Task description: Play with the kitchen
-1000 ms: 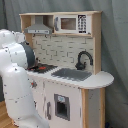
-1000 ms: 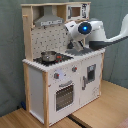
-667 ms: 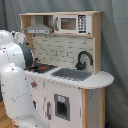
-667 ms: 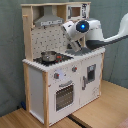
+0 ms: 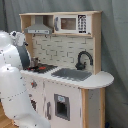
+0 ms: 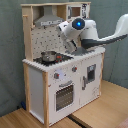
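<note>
To the right of the hob (image 6: 52,58) of the kitchen (image 5: 70,75), the arm's wrist has shifted a little on the sink side during the last second: in the second exterior view its blue-lit joint sat nearer the second exterior view's right a moment ago, and now the gripper (image 6: 68,46) is still well short of the small metal pot (image 6: 48,55) on the red-ringed burners. Whether the pincer is apart or together I cannot tell, as the tips can't be made out in either exterior view. The toy kitchen itself stands where it was, on the wooden floor (image 6: 100,112) against the grey curtain (image 5: 112,40), with the sink (image 5: 72,75) and black tap (image 5: 82,59) to the first exterior view's right of the hob and the oven door (image 6: 64,95) shut below. My reading is that the arm is shifting its play from the sink area toward the cooking side, likely lining up on the pot, though nothing is grasped that I can see
</note>
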Robot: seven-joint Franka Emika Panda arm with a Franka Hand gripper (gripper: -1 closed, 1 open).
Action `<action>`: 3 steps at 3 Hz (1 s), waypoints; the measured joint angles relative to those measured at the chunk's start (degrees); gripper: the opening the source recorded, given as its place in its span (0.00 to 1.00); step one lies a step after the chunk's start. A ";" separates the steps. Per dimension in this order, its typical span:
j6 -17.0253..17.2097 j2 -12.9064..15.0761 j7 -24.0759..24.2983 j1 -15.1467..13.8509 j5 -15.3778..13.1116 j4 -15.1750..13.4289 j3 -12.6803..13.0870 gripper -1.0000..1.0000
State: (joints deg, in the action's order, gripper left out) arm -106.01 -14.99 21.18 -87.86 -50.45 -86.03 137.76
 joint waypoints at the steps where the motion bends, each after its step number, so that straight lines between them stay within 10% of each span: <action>1: -1.89 -2.16 -1.86 -1.59 3.73 2.49 0.03 1.00; 3: -4.04 -6.63 -6.63 -4.81 13.17 8.67 0.18 1.00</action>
State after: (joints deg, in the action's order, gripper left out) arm -110.05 -21.62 14.55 -92.67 -37.28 -77.36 137.95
